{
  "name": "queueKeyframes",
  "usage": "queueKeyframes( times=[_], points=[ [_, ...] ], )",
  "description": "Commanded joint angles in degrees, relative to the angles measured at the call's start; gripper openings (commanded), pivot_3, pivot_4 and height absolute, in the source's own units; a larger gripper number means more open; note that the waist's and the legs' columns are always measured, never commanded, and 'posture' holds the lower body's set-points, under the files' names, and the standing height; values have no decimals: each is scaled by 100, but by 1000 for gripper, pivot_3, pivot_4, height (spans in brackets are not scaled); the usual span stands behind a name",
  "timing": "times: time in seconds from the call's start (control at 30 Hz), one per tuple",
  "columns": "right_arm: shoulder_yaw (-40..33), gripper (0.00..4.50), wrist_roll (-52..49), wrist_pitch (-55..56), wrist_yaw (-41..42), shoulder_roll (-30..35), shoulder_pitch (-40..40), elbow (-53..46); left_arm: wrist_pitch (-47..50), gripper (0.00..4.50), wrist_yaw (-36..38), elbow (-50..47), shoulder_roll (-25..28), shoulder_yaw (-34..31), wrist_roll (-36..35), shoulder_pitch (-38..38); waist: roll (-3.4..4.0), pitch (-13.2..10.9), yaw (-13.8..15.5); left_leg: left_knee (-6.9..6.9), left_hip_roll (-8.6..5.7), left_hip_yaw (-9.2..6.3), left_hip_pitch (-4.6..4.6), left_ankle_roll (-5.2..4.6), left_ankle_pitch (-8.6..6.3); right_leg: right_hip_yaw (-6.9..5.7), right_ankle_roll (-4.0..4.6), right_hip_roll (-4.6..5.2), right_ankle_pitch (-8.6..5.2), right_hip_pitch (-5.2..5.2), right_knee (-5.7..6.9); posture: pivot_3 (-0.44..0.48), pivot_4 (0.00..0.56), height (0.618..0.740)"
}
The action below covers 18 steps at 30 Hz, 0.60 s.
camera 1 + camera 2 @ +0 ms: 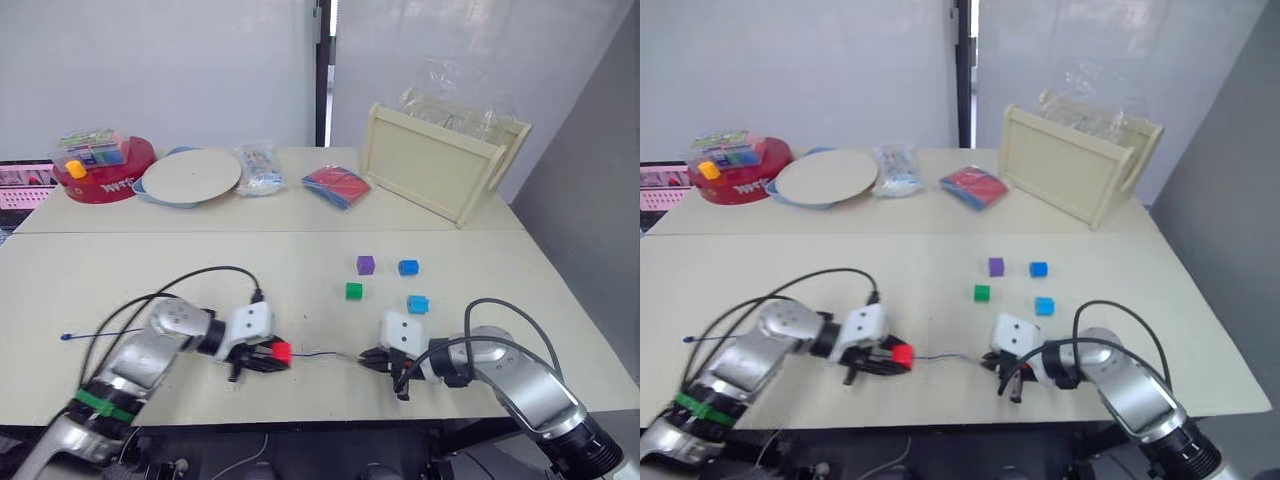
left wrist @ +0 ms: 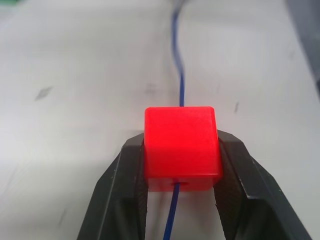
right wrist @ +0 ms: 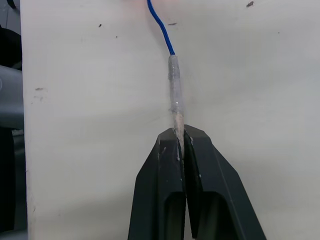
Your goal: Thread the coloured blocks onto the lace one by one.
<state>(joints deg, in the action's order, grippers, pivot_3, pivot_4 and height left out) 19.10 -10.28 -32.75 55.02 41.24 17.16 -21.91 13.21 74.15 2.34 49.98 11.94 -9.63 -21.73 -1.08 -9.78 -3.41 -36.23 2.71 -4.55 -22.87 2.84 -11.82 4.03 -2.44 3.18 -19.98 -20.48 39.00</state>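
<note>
Both jaws are clenched: left gripper grasps the threaded red block, right gripper hides the lace tip's end.

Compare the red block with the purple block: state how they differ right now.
The red block is clamped between the left gripper fingers; the purple block lies free on the table. The lace runs through the red block; the purple one carries none. Both are small cubes.

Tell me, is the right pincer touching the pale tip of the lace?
Touching. In the right wrist view, the right pincer is shut on the pale tip of the lace, whose end sits between the two fingertips.
</note>
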Motion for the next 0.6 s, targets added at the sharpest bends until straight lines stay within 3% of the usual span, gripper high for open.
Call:
queueKeyframes(
  times=[0.03, 0.17, 0.37, 0.43, 0.6],
  points=[
    [-96, 0, -50, 121, 63, -2, 73, -113, -245, 1203, -25, 1075, 587, -533, 159, 258, 1, 0, -48, 14, 0, 1, 9, 0, 0, 1, 1, 0, 0, 1, 1, 0, 150, 740],
    [-33, 0, -33, 166, 126, -36, 143, -47, -829, 1203, 46, 2136, 1196, -978, 205, 392, 2, -1, -89, 26, 7, 1, 16, 0, 0, 1, 6, -7, -3, -3, 4, 0, 150, 740],
    [24, 0, -9, 235, 216, -76, 224, 62, -1332, 1203, -49, 2656, 1369, -1172, 244, 441, 7, -3, -16, 30, 6, 5, -2, 1, 1, -1, 12, -2, -6, -19, 3, 0, 150, 740],
    [56, 0, 11, 262, 238, -113, 274, 130, -1217, 2239, -39, 2530, 1294, -1245, 124, 408, 7, -3, -9, 29, 5, 5, -1, 1, 1, -1, 12, -1, -5, -19, 4, 0, 150, 740],
    [144, 0, 55, 306, 300, -189, 353, 212, -386, 3811, -107, 1257, 1076, -1360, -275, 250, 5, -4, 55, 23, 3, 5, -23, 2, 1, -2, 12, 2, -5, -33, 5, 0, 150, 740]
  ],
)
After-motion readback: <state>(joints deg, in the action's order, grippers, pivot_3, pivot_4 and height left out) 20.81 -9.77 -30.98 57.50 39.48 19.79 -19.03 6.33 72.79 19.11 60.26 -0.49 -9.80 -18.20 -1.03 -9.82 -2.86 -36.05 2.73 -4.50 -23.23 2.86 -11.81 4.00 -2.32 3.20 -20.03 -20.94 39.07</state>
